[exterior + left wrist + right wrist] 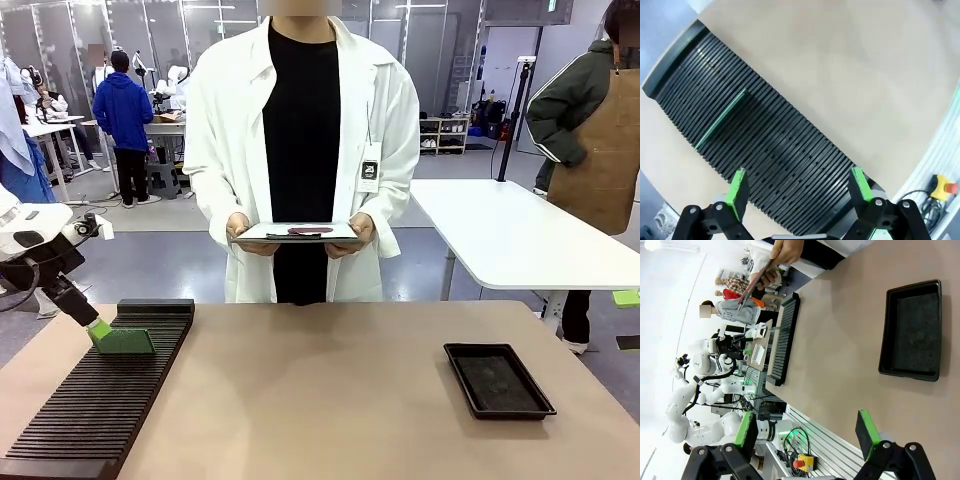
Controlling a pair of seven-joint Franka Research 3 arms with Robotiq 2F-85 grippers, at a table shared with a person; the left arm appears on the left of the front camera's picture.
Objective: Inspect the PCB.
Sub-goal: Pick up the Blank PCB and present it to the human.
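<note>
Left gripper (97, 328) hovers over the near-left part of the worktop (330, 400), jaws spread wide with nothing between the green pads (737, 192). Below it runs the long black slotted rack (790, 145), and there is the PCB (125, 342), green, standing on edge in one of the slots towards the rack's far end. From the left wrist camera the board (720, 120) reads as a thin green line across the ribs, well clear of the fingertips, so no contact there. From the front the gripper's tip seems to sit right beside the board, though that view cannot tell me how close it really is.

Over on the right, the right gripper (807, 432) is wide open too, holding nothing, looking down the worktop. The shallow black tray (498, 382) lies flat on the right side, well apart from the rack.

At the far edge stands a person in a white coat, both hands (240, 232) gripping a flat pale slab (297, 232) held level at waist height
</note>
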